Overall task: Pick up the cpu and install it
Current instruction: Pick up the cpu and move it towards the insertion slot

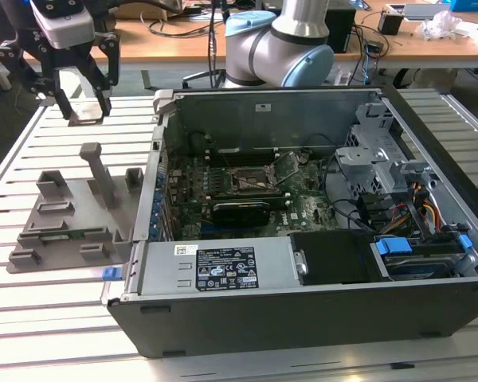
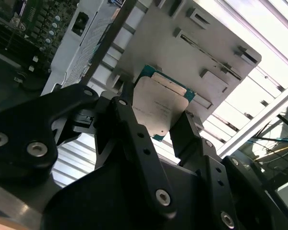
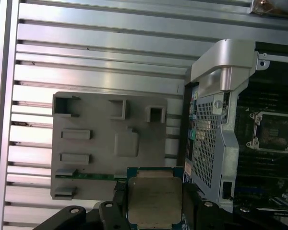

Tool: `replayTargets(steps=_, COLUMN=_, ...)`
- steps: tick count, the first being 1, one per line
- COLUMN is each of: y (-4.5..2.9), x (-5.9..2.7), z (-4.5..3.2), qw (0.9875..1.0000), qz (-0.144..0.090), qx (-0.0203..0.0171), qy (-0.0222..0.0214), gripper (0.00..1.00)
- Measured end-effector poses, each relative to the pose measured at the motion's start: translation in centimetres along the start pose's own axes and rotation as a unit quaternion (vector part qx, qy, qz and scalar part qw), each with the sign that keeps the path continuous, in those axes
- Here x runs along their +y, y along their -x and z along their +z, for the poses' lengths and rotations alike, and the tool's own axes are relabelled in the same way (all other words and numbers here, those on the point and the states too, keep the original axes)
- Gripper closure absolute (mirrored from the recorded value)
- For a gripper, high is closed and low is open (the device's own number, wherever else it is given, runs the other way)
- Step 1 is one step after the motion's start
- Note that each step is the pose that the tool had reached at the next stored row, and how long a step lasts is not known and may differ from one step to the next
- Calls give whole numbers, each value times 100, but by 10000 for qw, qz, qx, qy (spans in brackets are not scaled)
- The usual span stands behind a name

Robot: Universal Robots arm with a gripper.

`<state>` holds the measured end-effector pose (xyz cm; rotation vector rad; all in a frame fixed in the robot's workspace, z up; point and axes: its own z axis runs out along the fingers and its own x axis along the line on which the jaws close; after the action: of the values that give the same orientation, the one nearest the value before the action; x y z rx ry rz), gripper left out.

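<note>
Table [image 1: 56,318]: slatted metal, spread under everything.
Computer case [image 1: 303,318]: open, with a printed sticker [image 1: 215,269] on its front box.
Tray [image 1: 72,199]: grey, just beside the case.
Fingers [image 2: 134,132]: clamped on the cpu [image 2: 159,108] by its edges.
Cpu: aloft near the tray; top markings unreadable.

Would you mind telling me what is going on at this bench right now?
The robot arm's gripper is shut on the cpu, holding it by its edges, lifted clear above the grey tray. The tray sits on the slatted table beside the open computer case. The motherboard socket inside the case looks empty, so the cpu is picked up but not yet installed.
</note>
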<state>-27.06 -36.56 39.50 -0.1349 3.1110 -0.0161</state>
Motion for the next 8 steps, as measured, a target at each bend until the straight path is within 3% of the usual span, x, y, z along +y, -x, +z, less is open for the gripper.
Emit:
replayTargets(steps=5, y=78, x=3, z=3, qw=10000, qz=0, qx=0, qy=-2, gripper=45)
replayTargets(steps=8, y=161, x=11, z=6, qw=10000, qz=0, qx=0, qy=-8, gripper=45)
